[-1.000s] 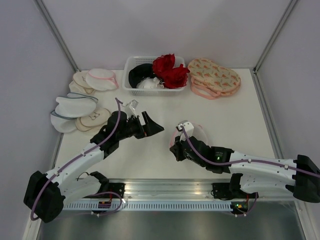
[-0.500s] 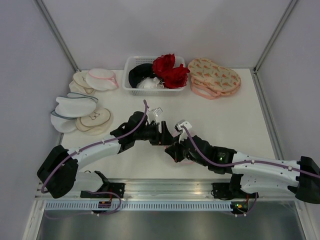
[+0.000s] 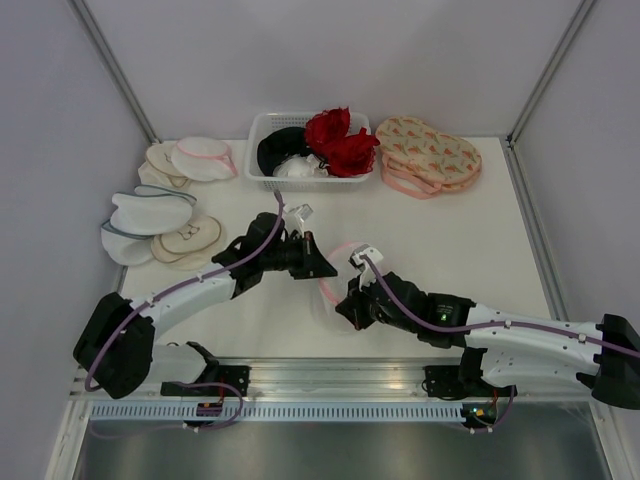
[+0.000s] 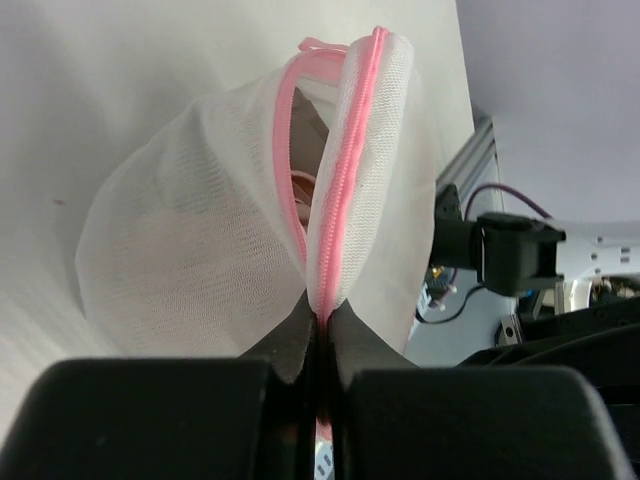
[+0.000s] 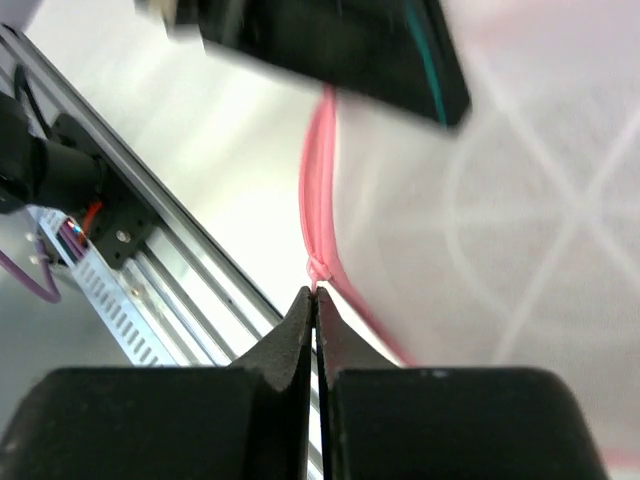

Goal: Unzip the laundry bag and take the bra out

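The laundry bag (image 3: 336, 272) sits around the middle of the counter (image 3: 480, 230), a little toward the near edge, held up between the two arms. The left end effector (image 3: 318, 268) is pressed together on the pink zipper trim (image 4: 349, 170). In the left wrist view its black fingers (image 4: 290, 345) pinch the trim where the two pink rows meet. Above that pinch the rows part, leaving a narrow gap into the white mesh. Something pale shows inside, but what it is cannot be told.

The right end effector (image 3: 346, 304) grips the bag's near side. In the right wrist view its fingertips (image 5: 296, 322) are closed tight on a small pink tab that hangs off the trim, with the mesh spreading to the right.

At the far edge stands a white basket (image 3: 262, 130) holding red garments (image 3: 338, 140) and some black and white fabric. Beige floral pouches (image 3: 430, 150) lie toward the far right corner. White pouches with blue trim (image 3: 152, 212) rest by the left edge.
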You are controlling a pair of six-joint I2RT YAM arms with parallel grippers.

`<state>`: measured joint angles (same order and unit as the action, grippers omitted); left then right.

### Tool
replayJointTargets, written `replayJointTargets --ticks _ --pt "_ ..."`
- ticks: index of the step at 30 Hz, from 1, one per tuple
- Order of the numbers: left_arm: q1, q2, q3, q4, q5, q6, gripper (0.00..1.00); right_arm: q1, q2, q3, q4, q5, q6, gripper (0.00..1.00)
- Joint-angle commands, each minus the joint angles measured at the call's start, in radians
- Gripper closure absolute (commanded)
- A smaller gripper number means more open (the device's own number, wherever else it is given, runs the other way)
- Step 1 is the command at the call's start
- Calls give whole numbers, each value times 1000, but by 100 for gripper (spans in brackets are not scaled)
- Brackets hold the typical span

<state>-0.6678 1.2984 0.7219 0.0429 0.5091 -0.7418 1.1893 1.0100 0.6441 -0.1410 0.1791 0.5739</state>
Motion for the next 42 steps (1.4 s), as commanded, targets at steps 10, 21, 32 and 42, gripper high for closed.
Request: replayJointTargets --ticks 10,21,32,42 --pt "132 -19 88 -37 54 140 98 -16 120 169 -641 602 246 100" --pt "165 249 399 -184 238 312 98 -34 234 230 -531 680 163 100" --pt "171 132 295 -115 -88 141 12 -30 62 115 -263 378 73 100" --pt "117 -171 -65 53 -51 -102 9 -31 61 68 46 82 -14 99"
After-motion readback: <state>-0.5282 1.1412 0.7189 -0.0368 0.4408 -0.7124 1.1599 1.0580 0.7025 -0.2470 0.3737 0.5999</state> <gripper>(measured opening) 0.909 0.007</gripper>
